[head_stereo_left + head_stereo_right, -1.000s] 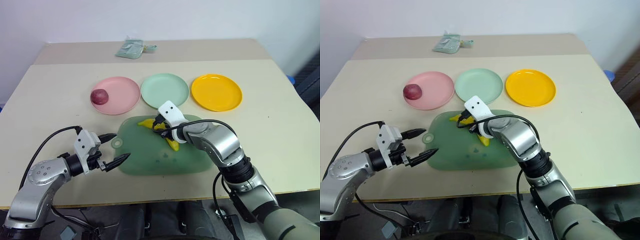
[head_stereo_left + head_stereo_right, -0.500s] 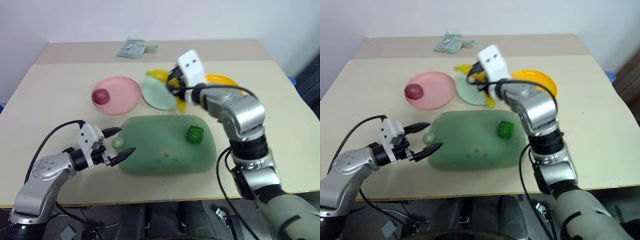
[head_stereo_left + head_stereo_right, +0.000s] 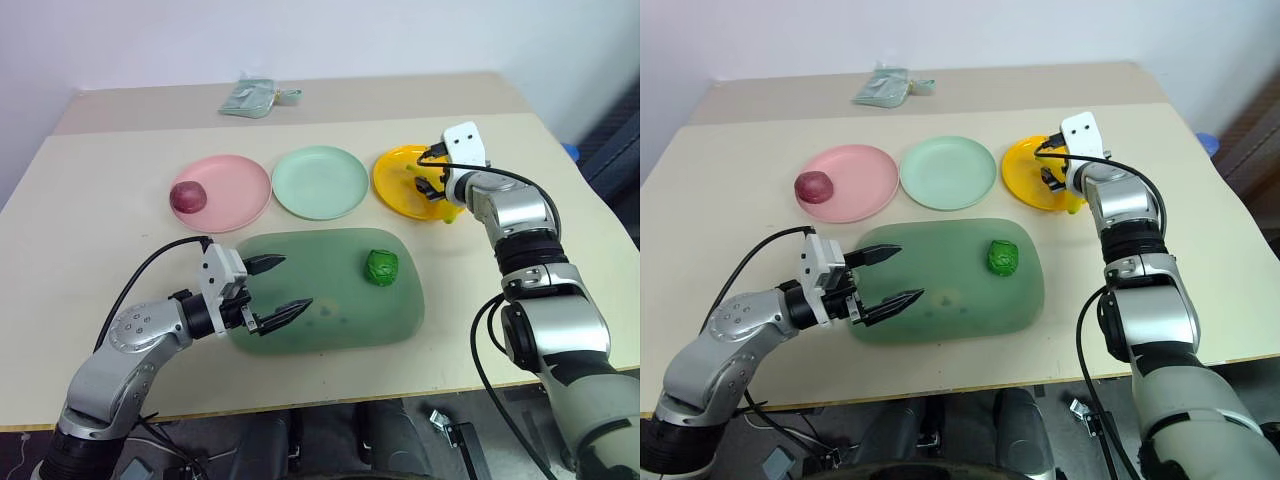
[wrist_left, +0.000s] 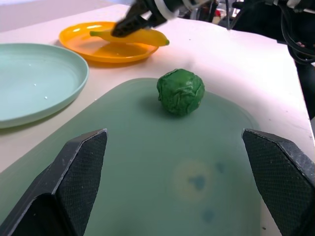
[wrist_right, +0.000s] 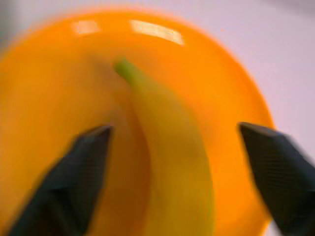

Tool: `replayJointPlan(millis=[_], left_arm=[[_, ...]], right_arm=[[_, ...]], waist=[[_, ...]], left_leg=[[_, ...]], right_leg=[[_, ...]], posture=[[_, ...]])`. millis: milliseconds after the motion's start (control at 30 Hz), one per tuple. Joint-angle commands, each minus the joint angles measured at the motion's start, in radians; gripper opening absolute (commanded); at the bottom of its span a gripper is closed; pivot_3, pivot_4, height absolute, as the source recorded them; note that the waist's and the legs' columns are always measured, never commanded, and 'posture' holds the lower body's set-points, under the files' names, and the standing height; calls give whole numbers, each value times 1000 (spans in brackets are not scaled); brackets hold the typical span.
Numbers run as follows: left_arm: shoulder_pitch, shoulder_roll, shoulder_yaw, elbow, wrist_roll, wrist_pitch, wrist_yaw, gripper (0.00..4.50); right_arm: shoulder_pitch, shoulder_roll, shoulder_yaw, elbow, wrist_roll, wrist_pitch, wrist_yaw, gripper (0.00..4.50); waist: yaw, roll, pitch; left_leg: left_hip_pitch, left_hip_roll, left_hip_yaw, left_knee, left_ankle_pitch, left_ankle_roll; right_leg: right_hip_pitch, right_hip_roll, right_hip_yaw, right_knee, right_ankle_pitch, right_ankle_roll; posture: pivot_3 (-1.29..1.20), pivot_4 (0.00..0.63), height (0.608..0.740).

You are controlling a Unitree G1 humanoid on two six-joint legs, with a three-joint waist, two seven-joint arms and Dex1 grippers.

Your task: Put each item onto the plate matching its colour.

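On the far left, the round dark red-purple fruit [image 3: 187, 196] sits on the left part of the pink plate [image 3: 235, 190], a colour match that looks finished. Nearer the robot, the left gripper [image 3: 279, 289] hovers level above the left part of the translucent green tray [image 3: 330, 320], its two black fingers spread wide with nothing between them. It points toward the bumpy dark green ball [image 4: 180, 91]. The ball rests alone toward the tray's far right corner, well apart from the fingertips. Behind the tray, the mint green plate [image 3: 320, 181] is bare, and I judge it the ball's destination. At the table's far edge lies a small pale green packet [image 3: 250, 99] (no part of the sorting).

Further right, the yellow-orange plate [image 3: 398, 185] holds the banana [image 4: 130, 36], which lies across the dish in the left wrist view with its greenish stem tip pointing away in the right wrist view. The right gripper [image 5: 172, 162] hangs directly over it, jaws spread well clear on either side of the fruit, which suggests a release on the right colour.

From the head views the right hand covers most of the banana, so only a yellow end [image 3: 452, 212] shows at the plate's near rim. The right wrist view is blurred, so whether the fingertips touch the plate cannot be told.
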Motion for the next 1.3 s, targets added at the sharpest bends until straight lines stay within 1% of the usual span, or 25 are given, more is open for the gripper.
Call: replayJointPlan(millis=[33, 133, 233, 300, 333, 400, 533, 733, 800, 833, 900, 933, 1033, 1100, 1167, 1233, 1300], left_arm=[[8, 2, 9, -44, -14, -1, 9, 4500], [17, 8, 18, -41, -14, -4, 8, 4500], [19, 16, 28, -32, -15, -7, 0, 4500], [17, 22, 32, -25, -16, -8, -6, 4500], [14, 24, 32, -21, -17, -9, -9, 4500], [7, 28, 29, -13, -15, -11, -17, 4500], [-9, 25, 16, 0, -11, -13, -27, 4500], [-18, 19, 4, 3, -5, -14, -29, 4500], [-17, 19, 3, 1, -5, -15, -29, 4500], [-15, 19, 2, -3, -5, -15, -28, 4500], [-11, 18, 1, -7, -3, -15, -24, 4500], [-9, 17, 2, -7, -2, -16, -22, 4500], [-2, 15, 14, 3, 17, -34, -7, 4500], [-5, 5, 49, 38, 48, -67, 30, 4500], [-16, -8, 96, 92, 88, -97, 92, 4500], [-24, -9, 138, 148, 140, -127, 152, 4500], [-15, -9, 175, 175, 166, -154, 183, 4500]], right_arm=[[26, -40, 5, -220, 15, -29, 114, 4420], [159, -96, 6, -513, 106, -9, 311, 4420], [368, -194, 13, -810, 219, -5, 523, 4420], [507, -258, 23, -965, 273, 0, 623, 4420], [560, -279, 29, -1014, 285, 4, 647, 4420], [625, -300, 53, -1053, 259, 10, 641, 4420], [662, -311, 95, -1030, 185, -6, 607, 4420], [645, -300, 117, -978, 143, 11, 590, 4420], [638, -296, 116, -975, 144, 12, 592, 3887], [632, -295, 115, -974, 142, 5, 593, 3534], [609, -281, 106, -973, 142, -7, 583, 2581], [594, -268, 98, -972, 146, -10, 573, 2323], [507, -184, 67, -936, 167, -4, 510, 2323], [417, -93, 57, -854, 150, 15, 422, 2323], [313, 16, 59, -724, 113, 42, 304, 2323], [223, 117, 72, -572, 64, 8, 194, 2323], [148, 206, 78, -425, 40, -28, 121, 2323]], waist=[[7, 0, 0], [24, 0, 0], [41, 0, 0], [51, 0, 0], [54, 0, 0], [52, 0, 0], [48, 0, 0], [54, 0, 0], [53, 0, 0], [53, 0, 0], [52, 0, 0], [52, 0, 0], [49, 0, 0], [45, 0, 0], [44, 0, 0], [37, 0, 0], [30, -1, 0]], left_leg=[[0, 0, 0, 0, 0, 0], [0, 0, -1, 0, 0, 0], [0, 0, -3, 1, 0, 0], [0, -1, -3, 2, -1, 1], [0, -1, -3, 2, -1, 1], [1, -1, -3, 4, -1, 2], [2, -1, -3, 4, -1, 1], [1, -1, -3, 4, -1, 1], [1, -1, -3, 4, -1, 1], [1, -1, -3, 4, -1, 1], [2, -1, -3, 4, -1, 1], [2, -1, -3, 4, -1, 1], [2, -1, -3, 4, -1, 1], [2, -1, -3, 4, 0, 1], [2, -1, -3, 4, 0, 0], [2, -1, -3, 4, 0, -1], [2, -1, -4, 3, 1, -1]], right_leg=[[0, 0, 0, 0, 0, 0], [0, -1, 0, -1, 0, 0], [2, -1, -2, -2, 0, 0], [4, -1, -2, -4, 0, 0], [4, -2, -2, -4, 0, 0], [4, -2, -2, -4, 0, 0], [4, -2, -1, -2, 0, 0], [4, -2, -2, -2, 0, -1], [4, -2, -2, -3, 0, -1], [4, -2, -2, -3, 0, -1], [4, -2, -2, -3, 0, -1], [4, -2, -2, -3, 0, -1], [3, -2, -2, -2, 0, -1], [3, -1, -2, -2, 0, -1], [3, -1, -2, -2, 0, -1], [3, -1, -2, -1, 0, -1], [2, 0, -2, 0, 0, -1]], posture=[[0, 150, 740], [0, 150, 740], [0, 150, 740], [0, 150, 740], [0, 150, 740], [0, 150, 740], [0, 150, 740], [0, 150, 740], [0, 150, 740], [0, 150, 740], [0, 150, 740], [0, 150, 740], [0, 150, 740], [0, 150, 740], [0, 150, 740], [0, 150, 740], [0, 150, 740]])
